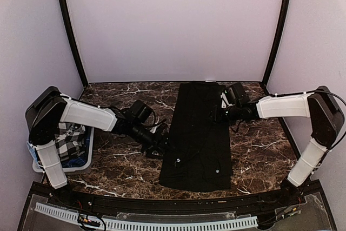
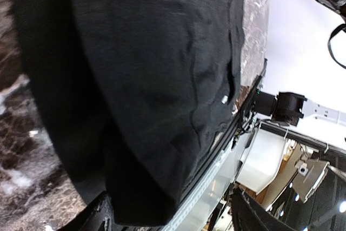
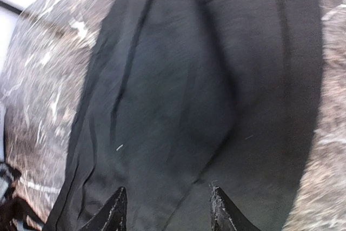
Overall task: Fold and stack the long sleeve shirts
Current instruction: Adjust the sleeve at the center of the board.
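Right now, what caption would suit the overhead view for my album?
Black shirt folded lengthwise on a marbled table, a robot arm at each long edge, laundry basket at left.

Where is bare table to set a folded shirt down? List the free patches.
Free: the marble table right of the black shirt, nearer than the right arm; the near strip between basket and shirt; the far-left corner. Crowded: the shirt's side edges, at left gripper and right gripper.
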{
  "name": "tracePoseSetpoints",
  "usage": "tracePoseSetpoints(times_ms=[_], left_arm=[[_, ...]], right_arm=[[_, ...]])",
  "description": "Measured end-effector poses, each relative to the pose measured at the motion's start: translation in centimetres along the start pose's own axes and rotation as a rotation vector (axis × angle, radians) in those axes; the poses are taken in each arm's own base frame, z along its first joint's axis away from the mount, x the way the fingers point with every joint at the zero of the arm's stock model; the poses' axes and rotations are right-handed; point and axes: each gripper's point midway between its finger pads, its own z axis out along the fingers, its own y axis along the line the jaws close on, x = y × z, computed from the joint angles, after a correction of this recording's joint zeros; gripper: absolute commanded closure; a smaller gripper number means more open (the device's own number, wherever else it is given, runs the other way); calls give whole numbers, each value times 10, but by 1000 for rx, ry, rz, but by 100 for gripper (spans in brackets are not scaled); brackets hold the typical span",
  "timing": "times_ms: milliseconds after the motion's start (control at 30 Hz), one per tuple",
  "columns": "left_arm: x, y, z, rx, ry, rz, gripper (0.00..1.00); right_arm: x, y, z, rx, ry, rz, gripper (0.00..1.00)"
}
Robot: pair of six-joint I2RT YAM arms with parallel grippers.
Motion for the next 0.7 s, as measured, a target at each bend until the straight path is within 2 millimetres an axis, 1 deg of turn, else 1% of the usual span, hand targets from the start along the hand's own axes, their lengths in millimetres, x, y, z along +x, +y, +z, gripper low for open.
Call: tracePoseSetpoints(times_ms=[100, 200, 233, 267, 333, 400, 433, 467, 500, 533, 567, 700], left_arm=[[1, -10, 0, 35, 13, 34, 26], [0, -24, 1, 74, 26, 78, 25], [0, -28, 2, 86, 30, 94, 26], [0, -32, 3, 95, 34, 108, 26], [0, -35, 6, 106, 40, 127, 30], [1, -34, 8, 110, 51, 128, 39], [3, -33, 9, 110, 58, 129, 49], [3, -33, 10, 111, 62, 127, 54], [4, -33, 11, 112, 68, 124, 61], [4, -33, 11, 115, 72, 126, 65], [5, -34, 11, 122, 77, 126, 72], [5, -45, 10, 152, 85, 127, 86]], right_arm=[[14, 22, -2, -46, 17, -54, 50], [27, 44, -2, -95, 36, -108, 51], [32, 52, 0, -114, 47, -126, 51], [33, 56, 3, -124, 54, -133, 51], [41, 70, 10, -156, 78, -157, 51], [46, 81, 21, -181, 102, -175, 53], [48, 85, 27, -187, 112, -180, 54], [50, 88, 31, -192, 121, -185, 56], [53, 92, 37, -199, 133, -191, 57], [55, 95, 41, -201, 140, -197, 57], [58, 98, 45, -204, 150, -200, 57], [62, 104, 57, -212, 172, -208, 58]])
